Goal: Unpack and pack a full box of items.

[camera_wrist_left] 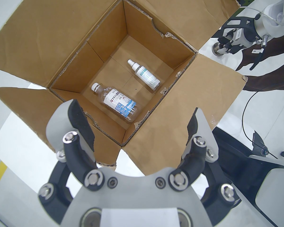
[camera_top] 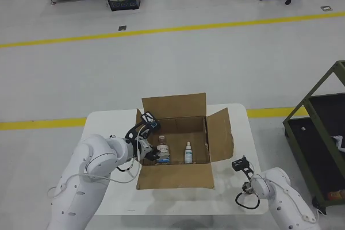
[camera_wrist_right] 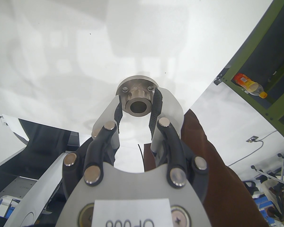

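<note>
Two bottles [camera_wrist_left: 118, 105] in box [camera_wrist_left: 104, 36], left gripper [camera_wrist_left: 135, 109] agape above; right gripper [camera_wrist_right: 138, 98] part open around hub [camera_wrist_right: 137, 86].

L gripper [camera_wrist_left: 135, 109] wide open, pointing aslant, elbow bent. R gripper [camera_wrist_right: 138, 98] part open around metal hub [camera_wrist_right: 136, 87].

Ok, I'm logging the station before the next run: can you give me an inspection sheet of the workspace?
Surface: white table, carrying the box.
Job's things: open cardboard box; clear bottle and spray bottle lying apart on its floor.
Clutter: nothing seen.
Grippers: left gripper open above the box; right gripper part open around a metal hub, beside the box.
Cables: black cable by the right arm.
Surroundings: green cart holding an orange bottle.
</note>
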Motion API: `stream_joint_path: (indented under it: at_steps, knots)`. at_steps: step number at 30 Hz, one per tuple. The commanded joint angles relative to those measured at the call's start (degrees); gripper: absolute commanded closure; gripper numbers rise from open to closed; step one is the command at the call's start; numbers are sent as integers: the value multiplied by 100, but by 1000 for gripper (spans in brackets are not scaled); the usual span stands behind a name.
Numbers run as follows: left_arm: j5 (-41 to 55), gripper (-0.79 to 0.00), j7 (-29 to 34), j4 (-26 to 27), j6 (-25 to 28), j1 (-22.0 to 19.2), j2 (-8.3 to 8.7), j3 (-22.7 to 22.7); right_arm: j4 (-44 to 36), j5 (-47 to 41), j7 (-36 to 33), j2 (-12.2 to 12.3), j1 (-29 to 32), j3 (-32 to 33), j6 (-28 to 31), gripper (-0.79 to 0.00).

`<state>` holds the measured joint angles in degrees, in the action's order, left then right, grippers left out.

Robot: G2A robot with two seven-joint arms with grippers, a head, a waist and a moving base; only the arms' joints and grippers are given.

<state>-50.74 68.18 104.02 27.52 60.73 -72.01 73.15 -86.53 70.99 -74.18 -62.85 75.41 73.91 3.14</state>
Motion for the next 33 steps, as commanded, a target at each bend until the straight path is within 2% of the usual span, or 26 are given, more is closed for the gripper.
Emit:
stream_joint_path:
  at_steps: [1,18,27,33]
  knots:
    - [0,-785,0,0,0,0,0,0,3,7,9,2,10,8,5,-299]
    - [0,-785,0,0,0,0,0,0,245,-41,140,-24,-107,-45,45,-286]
    - [0,-785,0,0,0,0,0,0,327,-65,124,-38,-183,-97,93,-228]
    - [0,-785,0,0,0,0,0,0,316,-62,82,-38,-191,-102,103,-246]
